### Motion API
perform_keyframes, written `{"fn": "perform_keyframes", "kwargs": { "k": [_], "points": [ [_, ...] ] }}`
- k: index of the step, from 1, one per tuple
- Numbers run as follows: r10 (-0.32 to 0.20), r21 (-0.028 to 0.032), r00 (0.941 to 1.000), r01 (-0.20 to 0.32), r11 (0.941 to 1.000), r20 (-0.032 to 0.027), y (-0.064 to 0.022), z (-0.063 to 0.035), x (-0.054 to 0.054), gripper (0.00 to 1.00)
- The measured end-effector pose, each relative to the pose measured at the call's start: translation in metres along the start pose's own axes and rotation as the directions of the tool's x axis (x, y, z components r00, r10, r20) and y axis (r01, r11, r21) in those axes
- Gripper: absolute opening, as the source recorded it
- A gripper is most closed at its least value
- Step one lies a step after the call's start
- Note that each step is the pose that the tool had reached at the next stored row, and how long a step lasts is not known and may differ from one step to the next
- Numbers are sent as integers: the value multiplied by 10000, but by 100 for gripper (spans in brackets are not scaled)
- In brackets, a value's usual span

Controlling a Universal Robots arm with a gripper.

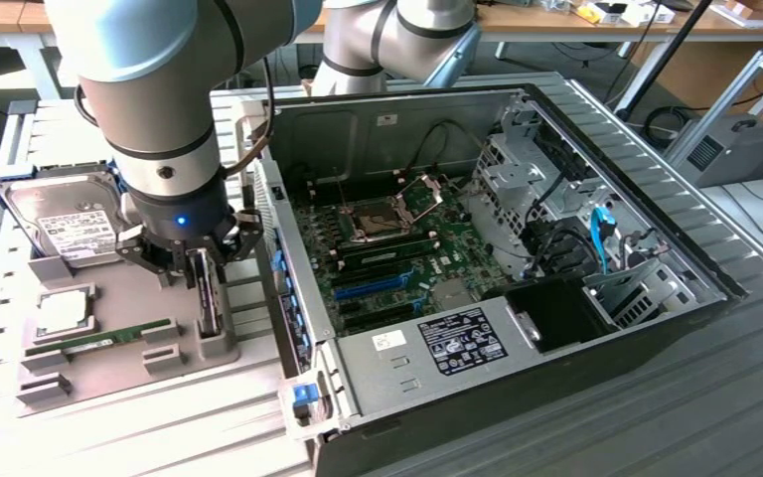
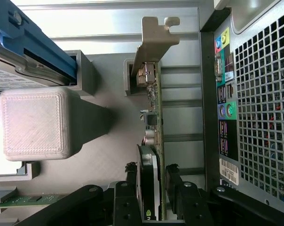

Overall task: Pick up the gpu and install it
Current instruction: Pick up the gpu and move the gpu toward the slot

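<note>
The gpu stands on edge in a slot of the grey holder tray, beside the open computer case. In the wrist view the gpu is a thin green board with a black fan on one face and a silver end bracket. My gripper is lowered straight over the card. In the wrist view my gripper straddles it, one black finger by the fan face and the other on the board side. The jaws are closed on the card, touching both its faces.
On the tray lie a hard drive with blue rails, a processor and a memory stick. The case's motherboard lies exposed at the exterior view's right. The case's rear panel stands close beside the card.
</note>
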State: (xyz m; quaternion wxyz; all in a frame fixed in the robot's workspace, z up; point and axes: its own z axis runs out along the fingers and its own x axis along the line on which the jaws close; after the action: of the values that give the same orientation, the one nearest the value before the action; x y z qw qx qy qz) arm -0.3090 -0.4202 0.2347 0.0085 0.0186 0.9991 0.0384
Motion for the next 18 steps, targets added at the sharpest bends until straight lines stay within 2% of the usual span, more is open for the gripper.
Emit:
{"fn": "perform_keyframes", "kwargs": {
  "k": [10,18],
  "points": [
    [1,0,10000,-1,10000,0,-2,0,17,38],
    [1,0,10000,-1,10000,0,-41,-3,15,38]
  ]
}}
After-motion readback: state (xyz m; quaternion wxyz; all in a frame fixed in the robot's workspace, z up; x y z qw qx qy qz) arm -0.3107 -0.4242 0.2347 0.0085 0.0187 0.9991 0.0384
